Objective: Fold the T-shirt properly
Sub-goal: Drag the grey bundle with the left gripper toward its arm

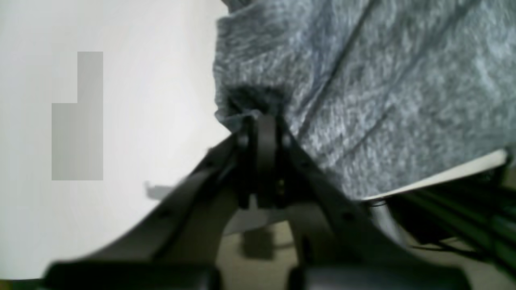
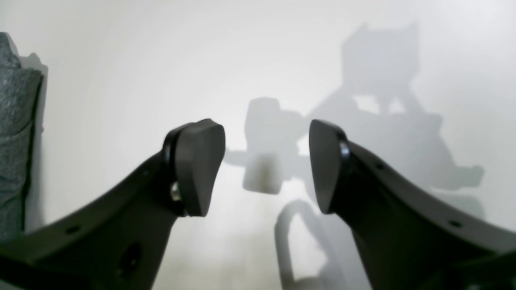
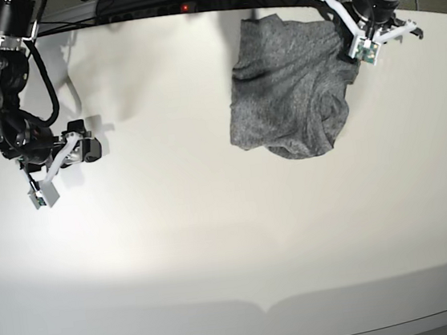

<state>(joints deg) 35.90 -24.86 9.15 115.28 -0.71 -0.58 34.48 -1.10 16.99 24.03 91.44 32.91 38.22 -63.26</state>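
The T-shirt (image 3: 291, 87) is spread in a bunched heap on the counter (image 3: 216, 241), toward its far edge. The left end effector (image 3: 353, 49) is set at the shirt's far corner, with cloth pinched at its tip. The right end effector (image 3: 90, 148) is held over bare counter, well apart from the shirt, which lies far off to its side.

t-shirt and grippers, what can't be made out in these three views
- T-shirt sleeves and collar: base view, lost in the bunched heap.
- Left gripper grip depth: left wrist view, blurred, and the cloth covers the tips.
- T-shirt in the right wrist view: only a strip, cut off by the left edge.
- Right gripper jaws: base view, too small.
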